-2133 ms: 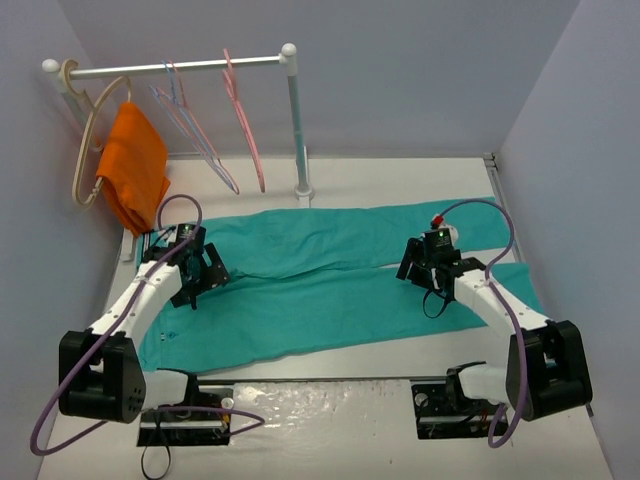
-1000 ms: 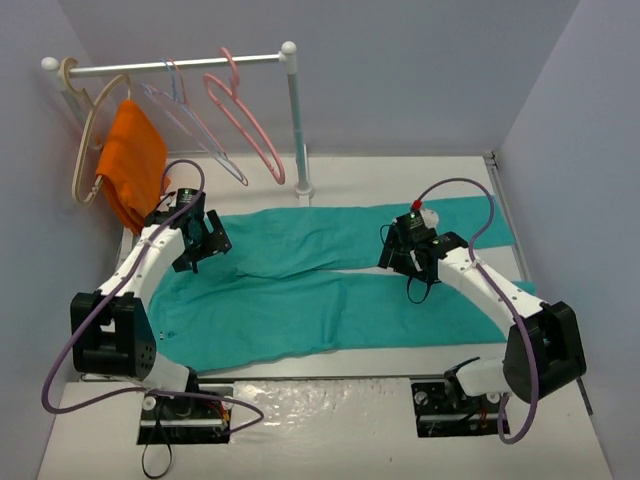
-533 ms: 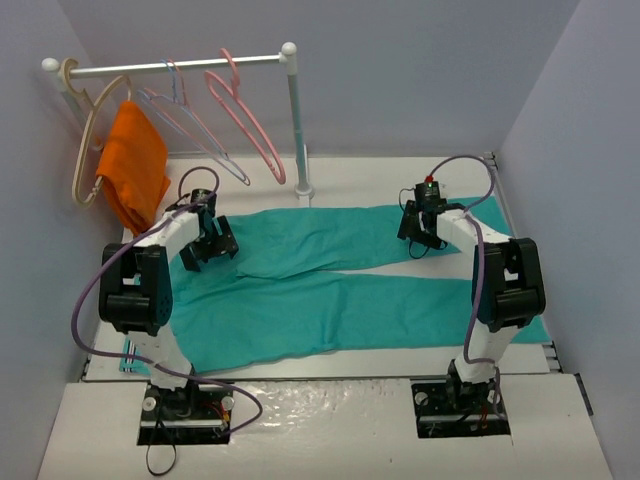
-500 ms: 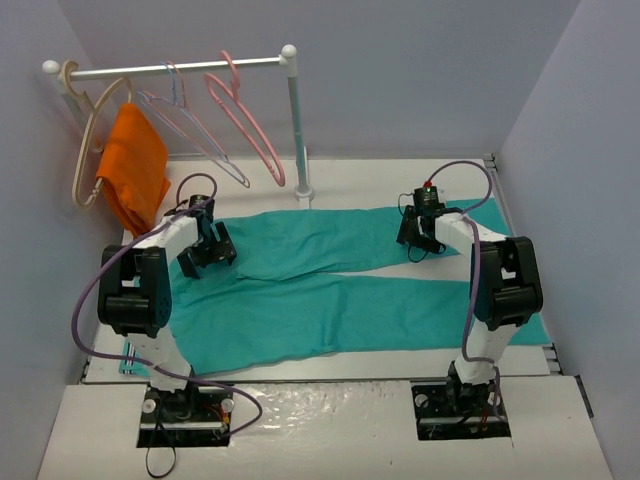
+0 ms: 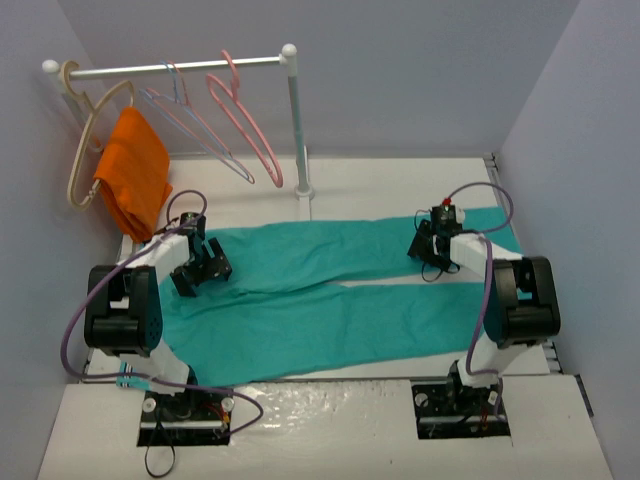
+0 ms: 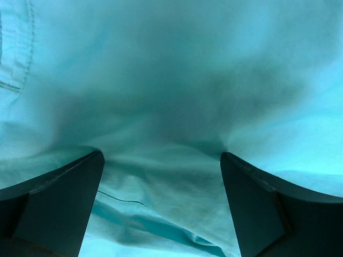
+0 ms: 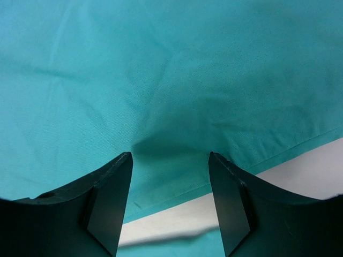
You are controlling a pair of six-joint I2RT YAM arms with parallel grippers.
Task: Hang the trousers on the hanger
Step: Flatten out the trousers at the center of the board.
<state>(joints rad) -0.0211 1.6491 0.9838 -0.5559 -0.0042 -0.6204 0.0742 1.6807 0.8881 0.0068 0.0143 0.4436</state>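
The teal trousers (image 5: pixel 330 300) lie flat across the table, waist to the left and legs to the right. My left gripper (image 5: pixel 203 268) is down on the waist end. In the left wrist view it (image 6: pixel 161 155) stands open, wide, with rumpled fabric (image 6: pixel 171 96) between the fingers. My right gripper (image 5: pixel 432 250) is down on the far leg. In the right wrist view it (image 7: pixel 170 155) is open over the leg's inner side edge (image 7: pixel 177 107), beside a strip of white table (image 7: pixel 171 217). The salmon-pink hanger (image 5: pixel 252 130) hangs on the rail, apart from both grippers.
A white rail on a post (image 5: pixel 297 120) stands at the back. From it hang a thick beige hanger (image 5: pixel 82 150) with an orange cloth (image 5: pixel 132 180) and thin pale hangers (image 5: pixel 200 130). Walls close in on the left, right and back.
Both grippers have moved a little nearer and lower onto the trousers. The right jaws have narrowed slightly. The hangers on the rail have swung.
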